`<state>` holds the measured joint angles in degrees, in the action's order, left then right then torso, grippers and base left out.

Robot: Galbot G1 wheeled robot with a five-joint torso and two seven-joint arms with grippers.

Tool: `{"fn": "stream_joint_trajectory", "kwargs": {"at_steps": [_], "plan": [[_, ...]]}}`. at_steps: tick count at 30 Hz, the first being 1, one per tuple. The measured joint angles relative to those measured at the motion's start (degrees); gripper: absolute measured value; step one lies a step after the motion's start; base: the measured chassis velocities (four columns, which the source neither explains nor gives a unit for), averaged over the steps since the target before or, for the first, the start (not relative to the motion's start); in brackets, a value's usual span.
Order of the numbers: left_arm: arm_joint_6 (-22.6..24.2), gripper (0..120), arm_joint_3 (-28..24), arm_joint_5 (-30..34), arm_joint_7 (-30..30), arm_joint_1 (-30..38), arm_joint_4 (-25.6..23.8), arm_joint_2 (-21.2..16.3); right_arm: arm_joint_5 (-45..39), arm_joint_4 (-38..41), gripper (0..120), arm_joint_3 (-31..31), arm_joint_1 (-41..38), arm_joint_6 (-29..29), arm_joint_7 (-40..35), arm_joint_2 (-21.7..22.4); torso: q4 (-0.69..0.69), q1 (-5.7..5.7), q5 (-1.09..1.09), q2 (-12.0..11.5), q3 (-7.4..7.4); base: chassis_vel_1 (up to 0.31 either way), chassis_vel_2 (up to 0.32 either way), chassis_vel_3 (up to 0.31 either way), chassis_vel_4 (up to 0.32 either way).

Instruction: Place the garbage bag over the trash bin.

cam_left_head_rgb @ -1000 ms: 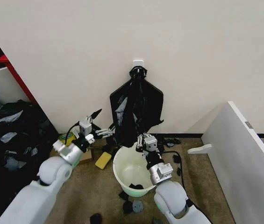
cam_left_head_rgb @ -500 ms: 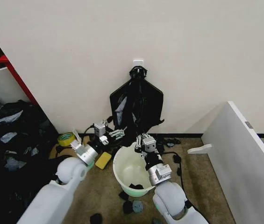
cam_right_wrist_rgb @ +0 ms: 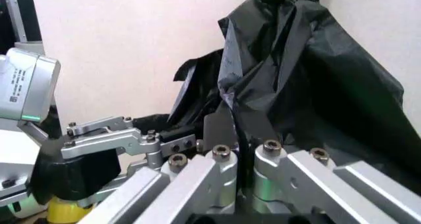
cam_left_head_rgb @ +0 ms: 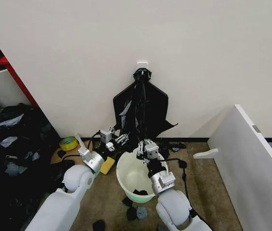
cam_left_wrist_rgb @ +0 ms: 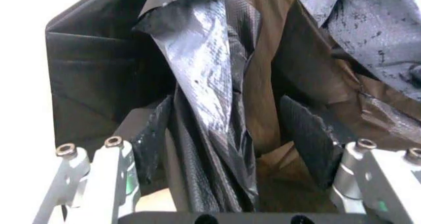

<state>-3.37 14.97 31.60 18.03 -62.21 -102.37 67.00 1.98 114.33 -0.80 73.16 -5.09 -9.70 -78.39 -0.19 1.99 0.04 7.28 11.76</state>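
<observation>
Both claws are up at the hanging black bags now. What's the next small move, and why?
Probably shut the left claw: it is open astride a hanging fold of the garbage bag. The right claw already looks shut on the same plastic, above the trash bin.

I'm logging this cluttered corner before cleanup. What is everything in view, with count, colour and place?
garbage bag: one, glossy black, hanging in front of the bundle above the bin.
bundle of bags: one, black, flat, hung from a wall hook.
trash bin: one, white with pale green base, on the floor below the bags.
tape roll: one, yellow-green, on the floor by the wall.
yellow block: one, on the floor beside the bin.
plastic scraps: several, black, on the floor around the bin.
white panel: one, leaning at the right.
left pincer: open around a fold of the garbage bag.
right pincer: shut on the garbage bag, over the bin's far rim.
</observation>
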Motion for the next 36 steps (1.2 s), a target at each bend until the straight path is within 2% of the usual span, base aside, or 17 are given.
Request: {"fn": "stream_joint_trajectory", "kwargs": {"at_steps": [3,8,9,15,17,21,27,30,36], "plan": [[0.00,65,0.03,0.03,-0.08,-0.01,-0.02,0.01,0.00,0.02,0,0.00,0.00,-0.01,0.01,0.11,0.00,0.00,0.00,0.00,0.00,0.000,0.000,0.000,0.000],[-0.08,46,0.17,0.18,-0.11,0.02,-0.18,-0.03,0.00,0.04,0,-0.02,0.09,-0.09,0.02,0.23,0.00,0.00,0.00,0.00,0.00,0.000,0.000,0.000,0.000],[-0.08,46,0.17,0.18,-0.11,0.02,-0.18,-0.03,0.00,0.04,0,-0.02,0.09,-0.09,0.02,0.23,0.00,0.00,0.00,0.00,0.00,0.000,0.000,0.000,0.000],[-0.30,19,0.84,0.29,0.19,-0.08,-0.81,-0.42,0.18,0.05,0,-0.01,0.25,-0.11,0.07,0.28,0.00,0.00,0.00,0.00,0.00,0.000,0.000,0.000,0.000],[-0.36,16,0.98,0.29,0.27,-0.12,-0.89,-0.50,0.26,0.05,0,0.02,0.31,-0.12,0.09,0.28,0.00,0.00,0.00,0.00,0.00,0.000,0.000,0.000,0.000],[-0.64,0,1.71,0.22,0.40,-0.43,-1.58,-0.65,0.37,0.05,0,0.08,0.60,-0.17,0.11,0.24,0.00,0.00,-0.01,0.00,0.00,0.000,0.000,0.000,0.000],[-2.09,0,3.67,-0.92,0.58,-2.08,-4.13,-0.77,-0.08,0.80,0,0.15,1.76,-0.22,-0.09,0.81,-0.01,0.00,0.00,0.00,0.00,0.000,0.000,0.000,0.000],[-2.83,0,5.68,-2.47,-0.67,-4.29,-6.18,-0.12,-3.11,2.99,0,1.08,3.37,0.84,-1.75,2.02,-0.01,0.00,-0.01,0.00,0.00,0.000,0.000,0.000,0.000],[-3.53,0,9.66,-9.74,-5.91,-9.74,-8.92,1.62,-11.85,10.34,0,4.05,9.00,4.36,-7.91,5.06,0.00,-0.02,0.00,0.00,0.00,0.000,0.000,0.000,0.000]]}}
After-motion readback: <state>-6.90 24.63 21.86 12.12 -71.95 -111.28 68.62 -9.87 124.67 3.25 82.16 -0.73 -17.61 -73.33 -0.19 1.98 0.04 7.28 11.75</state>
